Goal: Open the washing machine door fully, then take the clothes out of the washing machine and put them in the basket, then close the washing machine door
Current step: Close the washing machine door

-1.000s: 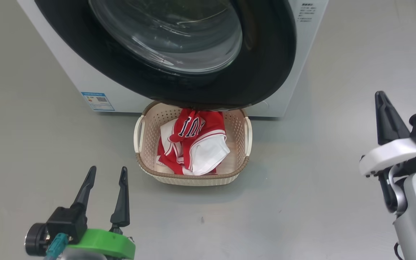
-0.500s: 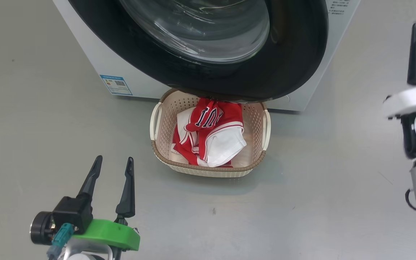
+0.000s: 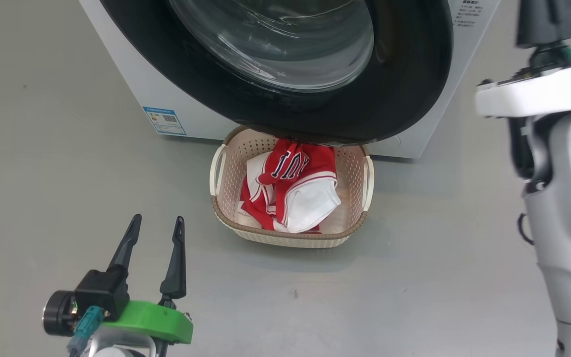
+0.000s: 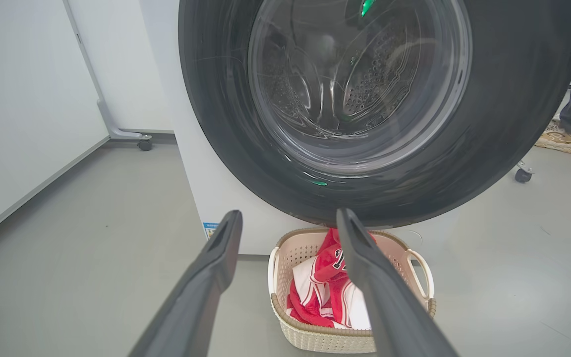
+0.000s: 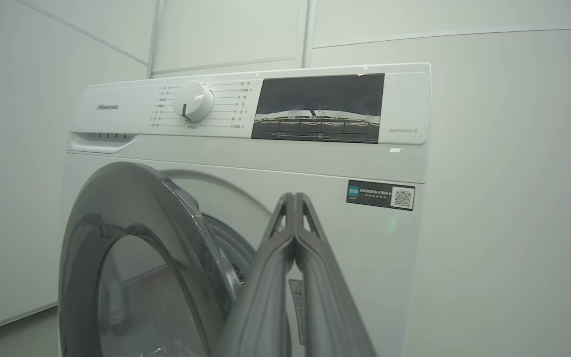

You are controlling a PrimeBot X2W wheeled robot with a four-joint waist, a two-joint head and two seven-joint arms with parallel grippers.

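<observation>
Risen since a second ago, the right gripper (image 5: 294, 196) now sits high at the head view's right edge, fingers pressed together and empty, pointing at the washer (image 3: 151, 84) front. Left gripper (image 3: 158, 218) hangs low, spread, holding nothing. Door (image 3: 404, 74) stands ajar, its black rim overhanging the basket (image 3: 290, 238) rear. Red-and-white clothes (image 3: 295, 193) lie heaped in the basket, on the floor just before the washer.
</observation>
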